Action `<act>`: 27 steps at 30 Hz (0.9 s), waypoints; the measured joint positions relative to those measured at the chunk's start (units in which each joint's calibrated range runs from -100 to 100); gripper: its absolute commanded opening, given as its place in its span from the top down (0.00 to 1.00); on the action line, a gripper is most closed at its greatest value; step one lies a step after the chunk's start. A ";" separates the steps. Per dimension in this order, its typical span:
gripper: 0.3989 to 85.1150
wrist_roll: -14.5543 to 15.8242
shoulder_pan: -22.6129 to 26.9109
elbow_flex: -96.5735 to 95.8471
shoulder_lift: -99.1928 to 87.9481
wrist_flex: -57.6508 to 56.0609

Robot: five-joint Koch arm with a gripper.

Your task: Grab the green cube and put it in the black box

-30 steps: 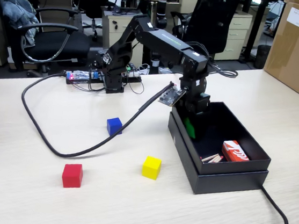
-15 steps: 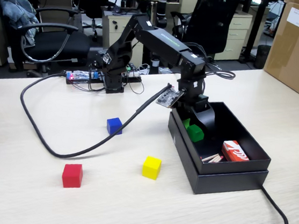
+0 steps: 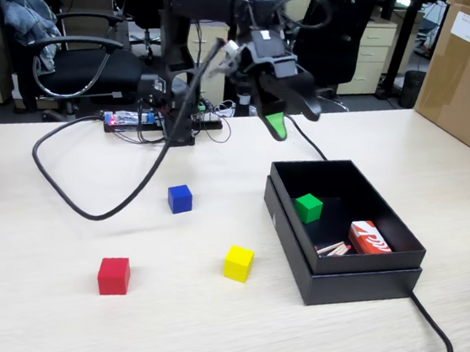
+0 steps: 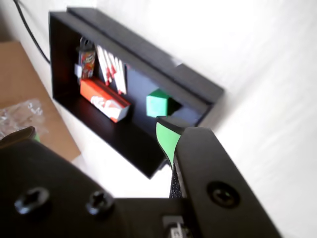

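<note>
Your black plastic gripper [image 3: 292,121] with its green-padded finger hangs raised above the table, well clear of the box; its jaws stand spread apart and hold nothing. In the wrist view the green pad [image 4: 166,139] shows smooth and flat, screwed into matte black housing.

The small solid green cube [image 3: 308,207] sits on the floor of the large shallow matte-black box [image 3: 351,278], near its left wall in the fixed view. Beside it you can see an orange-red packet with white markings [image 3: 370,238]; its writing is too blurred to read. The wrist view also shows thin white and red sticks [image 4: 110,67] and a small printed pack [image 4: 87,55] at the far wall, mostly hidden in the fixed view.

Only the fixed view shows the plain-faced blue cube [image 3: 180,198], yellow cube [image 3: 238,263] and red cube [image 3: 113,275] on the pale wood-grain table [image 3: 50,308].
</note>
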 measured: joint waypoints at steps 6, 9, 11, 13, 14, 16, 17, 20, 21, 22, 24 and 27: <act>0.42 -1.76 -3.17 -22.64 -25.50 2.17; 0.42 -2.59 -4.79 -34.69 -35.86 2.86; 0.41 -2.83 -5.91 -41.35 -41.42 4.03; 0.40 -3.13 -7.18 -46.19 -45.95 6.43; 0.40 -3.17 -7.67 -48.11 -47.51 7.59; 0.40 -3.22 -8.84 -50.66 -48.67 9.21; 0.40 -3.22 -9.47 -52.03 -48.80 10.30; 0.39 -3.17 -11.14 -58.06 -48.93 14.79; 0.39 -3.13 -11.58 -60.16 -48.93 16.11; 0.39 -3.08 -11.92 -61.89 -48.93 17.19; 0.39 -3.08 -12.45 -64.72 -48.93 18.82; 0.39 -3.08 -12.94 -68.10 -48.93 19.20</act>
